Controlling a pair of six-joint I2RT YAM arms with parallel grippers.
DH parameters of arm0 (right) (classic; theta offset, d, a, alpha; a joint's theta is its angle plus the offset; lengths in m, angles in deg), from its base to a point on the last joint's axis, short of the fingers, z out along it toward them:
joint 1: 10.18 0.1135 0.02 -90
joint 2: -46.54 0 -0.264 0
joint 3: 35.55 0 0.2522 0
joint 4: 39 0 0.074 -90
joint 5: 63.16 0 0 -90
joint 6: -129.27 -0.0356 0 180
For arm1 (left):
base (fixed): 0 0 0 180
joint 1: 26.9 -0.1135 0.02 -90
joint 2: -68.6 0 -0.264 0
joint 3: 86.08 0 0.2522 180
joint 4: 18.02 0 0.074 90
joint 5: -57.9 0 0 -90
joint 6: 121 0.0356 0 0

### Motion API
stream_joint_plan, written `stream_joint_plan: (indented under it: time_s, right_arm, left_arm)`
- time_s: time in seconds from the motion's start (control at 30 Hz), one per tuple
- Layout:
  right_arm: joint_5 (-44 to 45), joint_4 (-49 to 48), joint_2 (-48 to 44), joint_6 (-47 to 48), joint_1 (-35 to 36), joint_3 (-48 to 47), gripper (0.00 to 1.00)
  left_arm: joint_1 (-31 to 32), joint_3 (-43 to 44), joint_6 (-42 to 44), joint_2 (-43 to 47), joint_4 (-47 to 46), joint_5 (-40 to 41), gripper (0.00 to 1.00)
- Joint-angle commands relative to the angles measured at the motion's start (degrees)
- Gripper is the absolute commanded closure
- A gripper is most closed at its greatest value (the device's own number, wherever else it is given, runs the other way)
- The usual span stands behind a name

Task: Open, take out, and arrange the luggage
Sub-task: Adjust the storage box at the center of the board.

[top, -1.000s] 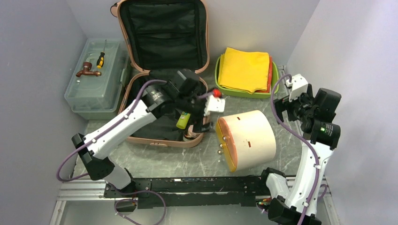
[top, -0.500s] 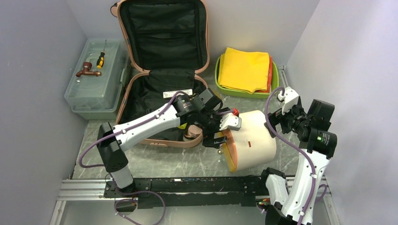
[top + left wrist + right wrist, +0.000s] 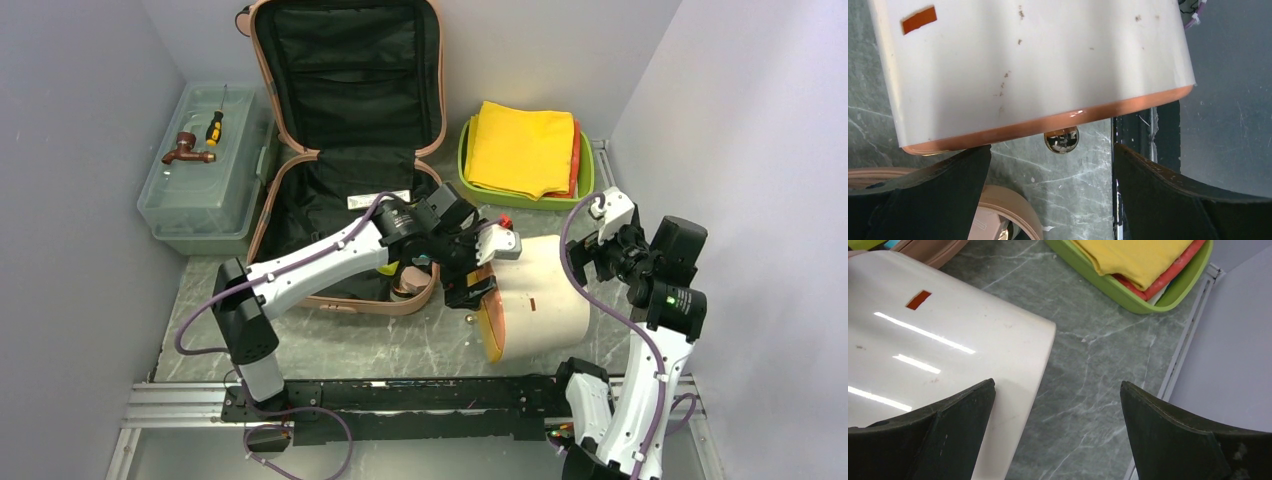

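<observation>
Jaws spread, left gripper (image 3: 1050,150) has swung from the luggage (image 3: 345,90) to the cream case (image 3: 540,285) beside it, right gripper (image 3: 1057,384) likewise open, apparently for arranging it.

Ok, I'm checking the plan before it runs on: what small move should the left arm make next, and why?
Probably ease the left gripper forward over the orange rim of the cream case: its jaws stand open and the rim lies just beyond the fingertips, not between them.

Pale lilac-grey walls (image 3: 70,150), grey-green marbled tabletop (image 3: 400,345), metal rail (image 3: 170,405) at near edge
</observation>
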Motion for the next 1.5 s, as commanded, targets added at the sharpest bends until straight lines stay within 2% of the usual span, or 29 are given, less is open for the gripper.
stream_joint_plan:
  time_s: [0.0, 0.13, 0.3, 0.53, 0.77, 0.87, 0.93, 1.07, 1.23, 1.37, 1.47]
  right_arm:
    - [3.2, 0.35, 0.92, 0.47, -0.06, 4.54, 0.0]
    - [2.27, -0.35, 1.16, 0.33, 0.02, 5.39, 0.0]
    - [1.09, -2.18, 1.96, -0.23, 0.02, 6.81, 0.01]
    - [-0.21, -8.33, 4.89, -2.42, 0.0, 8.19, 0.01]
    - [1.99, -19.65, 18.19, -10.63, 0.61, 1.46, 0.02]
    - [5.43, -22.49, 22.81, -13.78, 2.26, -1.38, 0.02]
    - [7.83, -23.8, 22.45, -15.21, 3.26, -1.5, 0.02]
    - [11.39, -22.96, 17.67, -17.29, 3.69, -0.98, 0.01]
    - [7.12, -18.08, 10.08, -15.99, 3.71, 0.08, 0.0]
    - [8.21, -19.04, 6.29, -15.94, 3.66, 3.22, 0.0]
    - [8.37, -20.82, 4.6, -16.6, 3.64, 5.19, 0.0]
  left_arm:
    - [0.28, 3.95, -4.86, -1.92, -6.71, 0.12, 0.01]
    - [0.28, 5.42, -5.86, -3.79, -6.83, 2.16, 0.05]
    - [0.28, 7.0, -5.88, -6.06, -6.59, 3.97, 0.2]
    - [-0.75, 8.15, -5.6, -8.22, -7.25, 7.9, 0.58]
    - [-5.23, 13.16, -7.66, -12.49, -8.66, 10.83, 0.99]
    - [-6.6, 14.6, -7.76, -14.39, -8.44, 10.48, 1.0]
    - [-6.98, 14.27, -7.48, -14.43, -8.61, 9.9, 1.0]
    - [-7.5, 12.02, -7.04, -12.93, -9.32, 9.66, 1.0]
    - [-8.92, 8.69, -6.13, -9.86, -10.35, 9.48, 1.0]
    - [-10.56, 5.86, -6.02, -6.65, -11.5, 8.42, 1.0]
    - [-10.93, 2.4, -6.55, -3.64, -13.59, 10.71, 1.0]
